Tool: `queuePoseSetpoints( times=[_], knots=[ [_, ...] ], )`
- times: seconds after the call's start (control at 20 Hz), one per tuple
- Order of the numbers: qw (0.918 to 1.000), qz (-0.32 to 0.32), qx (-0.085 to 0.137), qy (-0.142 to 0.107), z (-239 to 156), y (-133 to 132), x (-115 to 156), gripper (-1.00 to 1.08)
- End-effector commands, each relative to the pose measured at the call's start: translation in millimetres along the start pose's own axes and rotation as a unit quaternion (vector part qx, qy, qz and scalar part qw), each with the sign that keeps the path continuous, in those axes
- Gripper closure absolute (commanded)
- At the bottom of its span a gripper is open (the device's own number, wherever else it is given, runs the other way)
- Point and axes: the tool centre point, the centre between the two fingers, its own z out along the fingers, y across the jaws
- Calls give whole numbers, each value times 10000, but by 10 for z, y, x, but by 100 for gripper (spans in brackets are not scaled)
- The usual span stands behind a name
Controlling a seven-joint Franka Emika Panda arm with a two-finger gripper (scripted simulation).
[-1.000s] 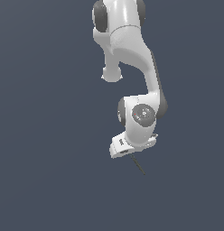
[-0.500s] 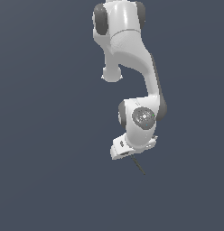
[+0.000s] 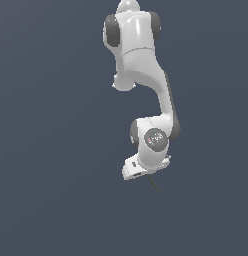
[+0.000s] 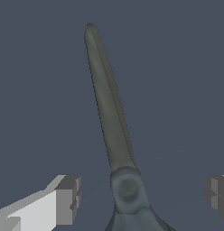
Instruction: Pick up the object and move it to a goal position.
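Note:
The object is a small pair of scissors (image 4: pixel 114 131) with dark grey blades shut together, lying on the flat grey floor. In the wrist view its pivot sits between my two fingers and the blade tip points away from the hand. My gripper (image 4: pixel 141 195) is open, with the fingers (image 4: pixel 66 198) wide apart on either side of the pivot and not touching it. In the exterior view only the thin dark blade (image 3: pixel 155 184) sticks out from under the white hand (image 3: pixel 141 167). The hand hides the rest of the scissors.
The white arm (image 3: pixel 146 65) reaches down from the exterior view's top over a plain dark grey floor (image 3: pixel 56 190). No other thing shows in either view.
The wrist and hand have shifted slightly lower in the exterior view. The blade stays where it was.

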Motion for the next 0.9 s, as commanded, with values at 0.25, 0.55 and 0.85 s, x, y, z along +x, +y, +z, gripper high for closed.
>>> queuePoseSetpoints(
  times=[0.25, 0.55, 0.85],
  knots=[
    [10000, 0, -2, 10, 23, 3, 18, 108],
    [10000, 0, -2, 10, 23, 3, 18, 108],
    [10000, -4, -2, 16, -19, -6, 11, 108]
  ],
)
